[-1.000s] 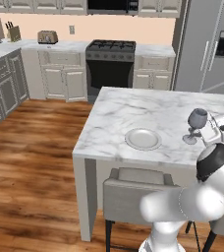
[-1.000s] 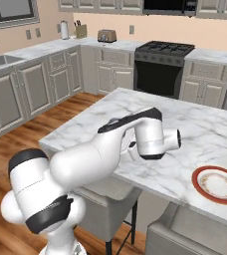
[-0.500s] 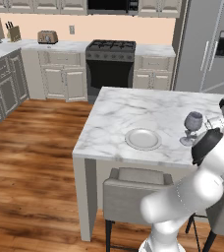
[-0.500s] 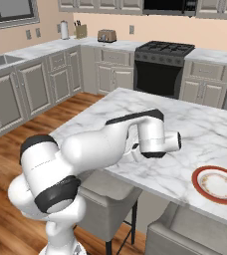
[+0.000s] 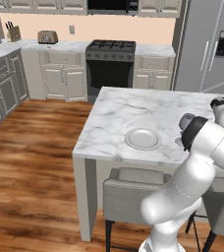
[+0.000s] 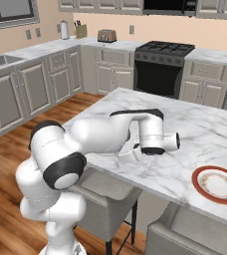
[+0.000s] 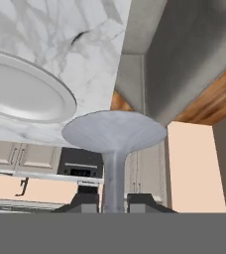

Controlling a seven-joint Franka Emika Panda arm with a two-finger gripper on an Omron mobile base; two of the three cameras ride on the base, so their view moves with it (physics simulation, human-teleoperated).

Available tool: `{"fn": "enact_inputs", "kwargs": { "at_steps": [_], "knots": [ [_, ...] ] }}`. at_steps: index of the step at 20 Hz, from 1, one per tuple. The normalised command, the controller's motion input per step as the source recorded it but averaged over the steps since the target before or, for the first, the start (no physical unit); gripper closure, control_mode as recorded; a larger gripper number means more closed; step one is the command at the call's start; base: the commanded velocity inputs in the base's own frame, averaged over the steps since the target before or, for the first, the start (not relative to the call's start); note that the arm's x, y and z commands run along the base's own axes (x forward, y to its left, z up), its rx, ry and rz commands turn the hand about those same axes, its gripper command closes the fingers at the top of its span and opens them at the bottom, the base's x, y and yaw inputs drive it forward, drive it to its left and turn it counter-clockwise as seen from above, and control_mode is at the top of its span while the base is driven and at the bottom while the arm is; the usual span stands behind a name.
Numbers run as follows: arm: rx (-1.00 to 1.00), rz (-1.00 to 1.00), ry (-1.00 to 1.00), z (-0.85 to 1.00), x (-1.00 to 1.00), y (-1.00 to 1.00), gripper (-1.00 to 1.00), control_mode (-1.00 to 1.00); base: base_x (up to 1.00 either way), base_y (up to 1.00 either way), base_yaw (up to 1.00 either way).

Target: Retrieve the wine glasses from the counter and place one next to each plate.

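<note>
In the hand view my gripper (image 7: pixel 113 202) is shut on the thin stem of a wine glass (image 7: pixel 114 133), whose round foot faces the camera. The pale grey-white plate (image 7: pixel 21 94) lies close beside it on the marble island. From the left base view the glass's bowl (image 5: pixel 186 120) peeks out to the right of that plate (image 5: pixel 142 139), with my elbow covering the rest. I cannot tell whether the foot touches the marble. The red-rimmed plate (image 6: pixel 219 183) lies further along the island's near edge. The counter (image 5: pixel 60 45) runs along the back wall.
Grey stools (image 5: pixel 133 189) are tucked under the island's near edge. A toaster (image 5: pixel 47 37) and a knife block (image 5: pixel 14 33) stand on the wall counter, beside the black stove (image 5: pixel 111 47). The fridge (image 5: pixel 210 47) rises at the back right.
The glass has drifted slightly left toward the pale plate. My elbow has swung up in front of it in the left base view. The grip has not changed.
</note>
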Motion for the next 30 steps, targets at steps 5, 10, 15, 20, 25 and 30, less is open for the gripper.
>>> {"fn": "enact_inputs", "kwargs": {
  "at_steps": [5,10,15,20,25,30],
  "knots": [
    [0.00,0.00,0.05,-0.27,0.36,-0.05,1.00,-1.00,0.00,0.00,0.00],
    [0.00,0.00,0.02,-0.26,0.36,-0.01,1.00,-1.00,0.00,0.00,0.00],
    [0.00,0.00,0.01,-0.29,0.29,-0.07,1.00,-1.00,0.00,0.00,0.00],
    [0.05,0.00,-0.02,-0.14,0.21,-0.12,1.00,-1.00,0.00,0.00,0.00],
    [0.40,0.00,-0.21,0.22,0.03,-0.33,1.00,-1.00,0.00,0.00,0.00],
    [0.57,0.18,-0.28,0.74,0.00,-0.14,1.00,-1.00,0.00,0.00,0.00]
  ]
}}
